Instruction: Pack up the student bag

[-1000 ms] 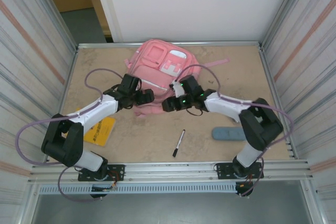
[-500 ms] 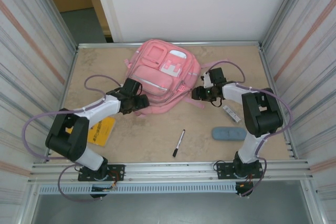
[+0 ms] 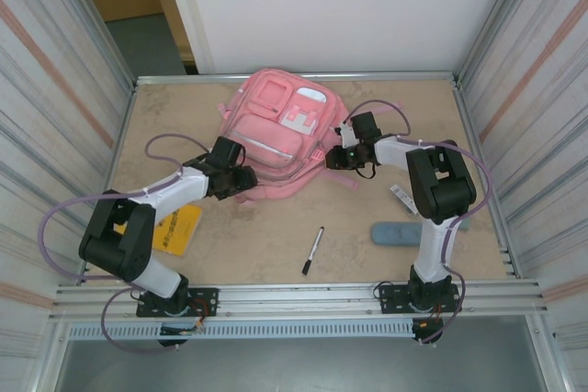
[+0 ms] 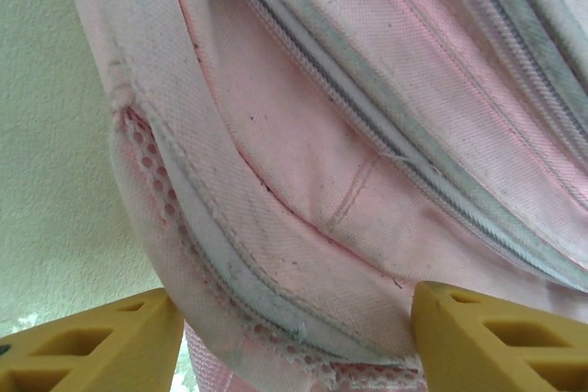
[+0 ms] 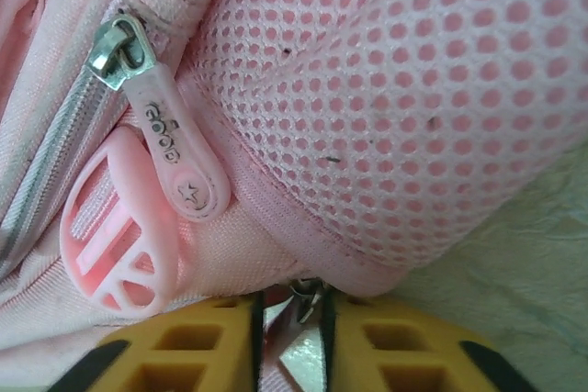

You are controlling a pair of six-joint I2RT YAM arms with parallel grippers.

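Note:
The student bag, a pink backpack, lies flat at the back middle of the table. My left gripper is at its lower left corner. In the left wrist view its yellow fingers stand apart with the bag's trimmed edge between them; the left gripper is open. My right gripper is at the bag's right side. The right gripper is closing on a small metal zip pull under a mesh pocket. A pink rubber zip tag hangs beside it.
A black pen lies at the near middle. A yellow booklet lies under the left arm. A blue-grey pencil case and a small white item lie to the right. Metal walls close in the table's sides.
The right gripper swung from the bag's front edge round to its right side and began closing on the zip pull. The left gripper's jaws narrowed at the bag's lower left corner.

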